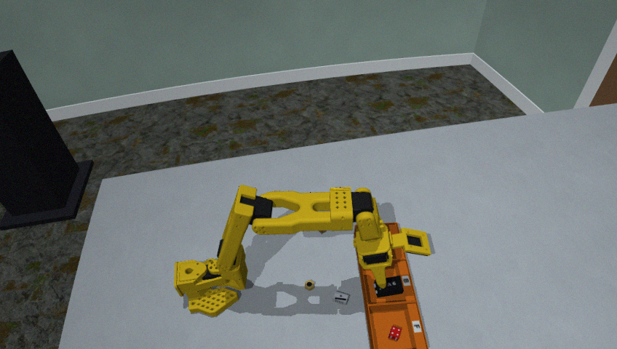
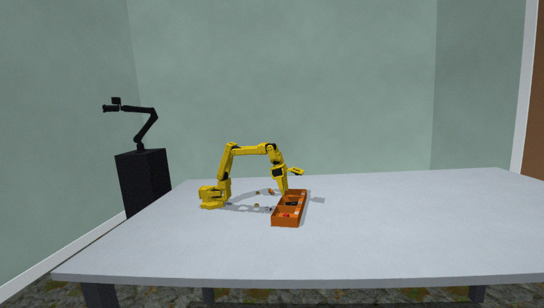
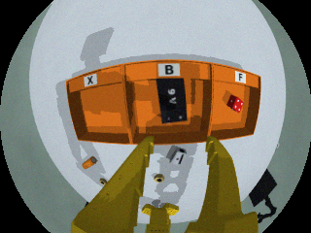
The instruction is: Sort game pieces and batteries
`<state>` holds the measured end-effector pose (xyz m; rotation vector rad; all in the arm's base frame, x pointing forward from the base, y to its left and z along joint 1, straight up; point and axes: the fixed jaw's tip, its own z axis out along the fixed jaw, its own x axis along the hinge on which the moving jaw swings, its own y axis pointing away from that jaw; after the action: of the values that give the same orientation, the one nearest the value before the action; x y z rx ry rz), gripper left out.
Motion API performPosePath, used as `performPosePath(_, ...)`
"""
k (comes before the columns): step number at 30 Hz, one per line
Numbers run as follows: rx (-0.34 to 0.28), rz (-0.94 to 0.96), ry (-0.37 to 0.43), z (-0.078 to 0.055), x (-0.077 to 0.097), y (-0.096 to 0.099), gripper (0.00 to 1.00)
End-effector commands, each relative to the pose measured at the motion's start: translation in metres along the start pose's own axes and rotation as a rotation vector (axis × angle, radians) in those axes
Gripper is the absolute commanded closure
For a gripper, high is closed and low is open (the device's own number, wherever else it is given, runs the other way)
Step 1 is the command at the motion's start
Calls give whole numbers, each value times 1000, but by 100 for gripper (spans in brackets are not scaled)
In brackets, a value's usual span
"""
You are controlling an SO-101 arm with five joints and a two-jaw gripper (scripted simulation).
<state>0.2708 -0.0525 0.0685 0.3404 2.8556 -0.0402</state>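
A black 9 V battery (image 1: 391, 286) (image 2: 291, 203) (image 3: 171, 101) lies flat in bin B (image 3: 146, 71). A red die (image 1: 394, 332) (image 2: 285, 215) (image 3: 235, 103) lies in bin F (image 2: 284, 221) (image 3: 223, 73). An orange cylinder with a grey end (image 2: 271, 191) (image 3: 89, 162), which looks like a battery, lies on the table outside bin X (image 3: 104, 82); the arm hides it in the top view. My gripper (image 2: 284, 192) (image 3: 181, 141) is open, with nothing between its fingers. It hangs above the near side of bin B, higher than the battery.
A small grey-white block with a black mark (image 1: 341, 297) (image 2: 268, 208) (image 3: 178, 155) lies beside the bins. A brass nut (image 1: 309, 284) (image 2: 256, 205) (image 3: 158, 178) and another nut (image 2: 257, 192) (image 3: 103, 182) lie nearer the arm's base. The three bins stand joined in a row.
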Motion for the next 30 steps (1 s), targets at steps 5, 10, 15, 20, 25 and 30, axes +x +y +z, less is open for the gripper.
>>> performPosePath(5,0,1,-83,-18,-11,-2,76)
performPosePath(10,-2,-28,-80,-18,-10,1,76)
performPosePath(15,-7,-102,-71,-18,-8,7,76)
performPosePath(20,-12,-173,-63,-18,-5,13,76)
performPosePath(25,-25,-335,-46,-18,2,27,76)
performPosePath(30,-44,-548,-26,-18,11,44,76)
